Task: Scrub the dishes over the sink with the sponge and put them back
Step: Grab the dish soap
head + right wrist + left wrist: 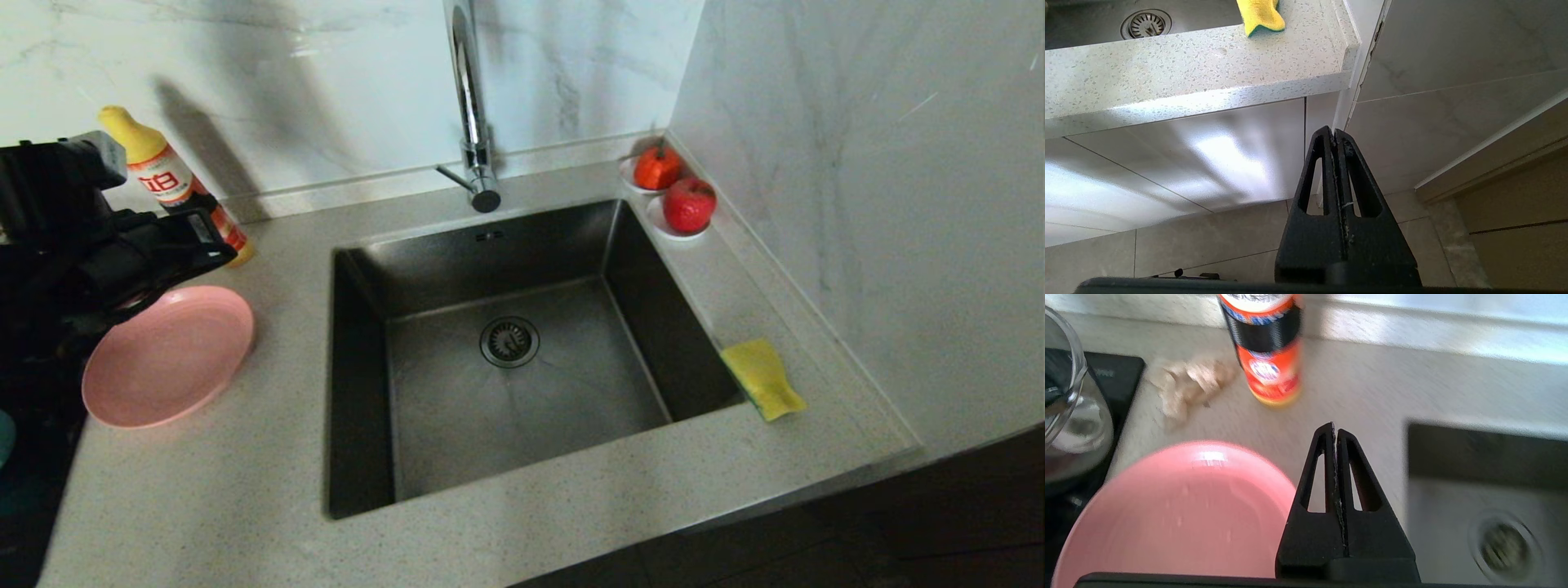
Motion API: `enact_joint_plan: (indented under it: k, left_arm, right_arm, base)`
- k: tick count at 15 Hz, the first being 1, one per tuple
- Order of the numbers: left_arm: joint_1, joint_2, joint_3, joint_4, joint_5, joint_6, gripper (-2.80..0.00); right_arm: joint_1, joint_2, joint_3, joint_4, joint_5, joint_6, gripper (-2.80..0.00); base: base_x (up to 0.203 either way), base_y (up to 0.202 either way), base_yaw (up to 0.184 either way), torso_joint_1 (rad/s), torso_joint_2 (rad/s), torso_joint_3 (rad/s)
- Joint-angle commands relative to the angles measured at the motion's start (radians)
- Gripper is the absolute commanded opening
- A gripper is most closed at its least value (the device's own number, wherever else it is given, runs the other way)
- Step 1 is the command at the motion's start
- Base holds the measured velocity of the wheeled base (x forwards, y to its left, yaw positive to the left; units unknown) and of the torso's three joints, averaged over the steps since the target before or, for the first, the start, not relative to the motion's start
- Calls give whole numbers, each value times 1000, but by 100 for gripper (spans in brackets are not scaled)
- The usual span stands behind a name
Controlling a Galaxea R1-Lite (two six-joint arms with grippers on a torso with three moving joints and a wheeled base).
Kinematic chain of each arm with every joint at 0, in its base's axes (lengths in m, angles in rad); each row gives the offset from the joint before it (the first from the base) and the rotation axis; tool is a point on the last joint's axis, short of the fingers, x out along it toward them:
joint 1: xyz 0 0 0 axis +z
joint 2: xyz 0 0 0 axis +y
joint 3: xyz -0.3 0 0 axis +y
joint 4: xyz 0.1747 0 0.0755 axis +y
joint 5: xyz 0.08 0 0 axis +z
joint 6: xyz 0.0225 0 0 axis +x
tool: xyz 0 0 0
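A: Head view status?
B: The pink plate is located on the bench, left of the sink. The sponge is laid at the sink's right rim. The left hand is positioned above the plate's far edge.

A: Left wrist view?
B: The left hand is seen fully closed, nothing gripped, above the bench between plate and sink, before a red bottle.

A: Right wrist view?
B: The right hand is closed, empty, parked below the bench edge.
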Motion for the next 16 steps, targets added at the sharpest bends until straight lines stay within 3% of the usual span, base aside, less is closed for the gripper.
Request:
enact_joint_plan:
  k: [1,2,8,10,16]
  left_arm:
    - [5,114,-52,-35,31,-2,-280]
    - [10,129,-75,-43,35,-5,0]
    - [20,196,-166,-92,87,-34,0]
    - [23,223,-200,-109,106,-72,0]
    - [39,320,-303,-136,148,-79,0]
  right_arm:
    - [0,-1,0,0,0,0,-280]
    - [0,-1,0,0,0,0,-280]
    - [0,-1,0,0,0,0,-280]
    - [0,-1,0,0,0,0,-280]
    - [0,-1,0,0,0,0,-280]
  base:
    - [0,0,0,0,0,0]
    - [0,0,0,0,0,0]
    - [0,0,0,0,0,0]
    - [0,0,0,0,0,0]
    - [0,0,0,0,0,0]
